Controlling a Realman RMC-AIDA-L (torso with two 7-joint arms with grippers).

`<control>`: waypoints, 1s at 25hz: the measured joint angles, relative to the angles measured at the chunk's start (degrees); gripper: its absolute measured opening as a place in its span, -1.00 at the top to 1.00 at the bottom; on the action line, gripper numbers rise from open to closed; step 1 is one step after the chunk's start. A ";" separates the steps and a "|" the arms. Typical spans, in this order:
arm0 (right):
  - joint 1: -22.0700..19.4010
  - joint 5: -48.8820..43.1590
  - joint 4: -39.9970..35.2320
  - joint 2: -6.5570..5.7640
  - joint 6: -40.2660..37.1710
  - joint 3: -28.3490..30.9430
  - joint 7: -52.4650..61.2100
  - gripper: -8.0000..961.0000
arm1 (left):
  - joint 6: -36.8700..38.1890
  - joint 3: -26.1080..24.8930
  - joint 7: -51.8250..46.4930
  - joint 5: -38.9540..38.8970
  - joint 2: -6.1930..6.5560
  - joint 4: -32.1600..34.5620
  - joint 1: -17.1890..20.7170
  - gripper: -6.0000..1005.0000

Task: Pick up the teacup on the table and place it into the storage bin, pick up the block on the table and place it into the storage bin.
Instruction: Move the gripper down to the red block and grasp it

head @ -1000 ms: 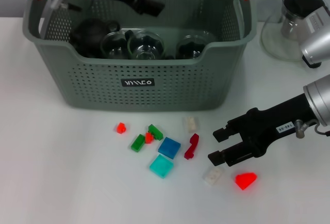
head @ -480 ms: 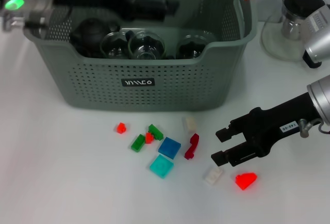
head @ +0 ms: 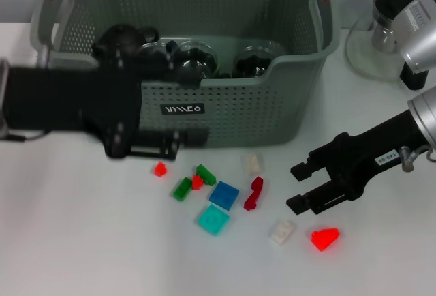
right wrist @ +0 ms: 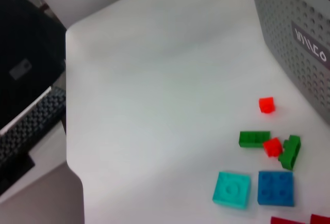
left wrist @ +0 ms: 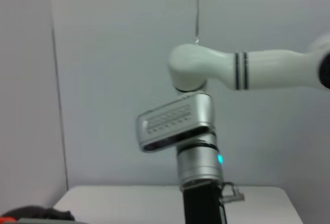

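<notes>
The right tool [head: 294, 188] hovers low over the white surface [head: 82, 241], its fingers apart and empty. A white block [head: 281, 231] lies just below it, and a red block [head: 324, 239] is near. The left tool [head: 174, 144] crosses before the storage bin [head: 225, 105]; I cannot tell its fingers.

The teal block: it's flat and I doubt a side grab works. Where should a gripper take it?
The teal block lies flat as a low square tile. Come straight down and pinch two opposite side edges. The blue block sits close along one side, so choose the edges clear of it.
</notes>
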 joint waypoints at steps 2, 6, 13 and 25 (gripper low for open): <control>0.64 -1.44 -0.25 -0.12 -0.45 0.01 0.08 -0.55 | -0.17 -0.04 5.73 -0.02 -0.60 -2.31 1.14 -0.47; 2.05 -5.33 -1.80 -0.09 -1.83 0.00 0.12 -0.55 | -1.36 0.90 13.85 0.99 -1.27 -6.43 2.93 -0.47; 4.51 -13.33 -7.17 1.47 -5.69 -1.20 0.24 -0.55 | -1.16 2.65 15.15 8.14 -0.97 -11.19 2.97 -0.46; 7.01 -18.91 -11.24 3.06 -6.10 -12.75 0.83 -0.55 | -1.33 0.08 10.45 9.96 -0.93 -18.39 2.74 -0.47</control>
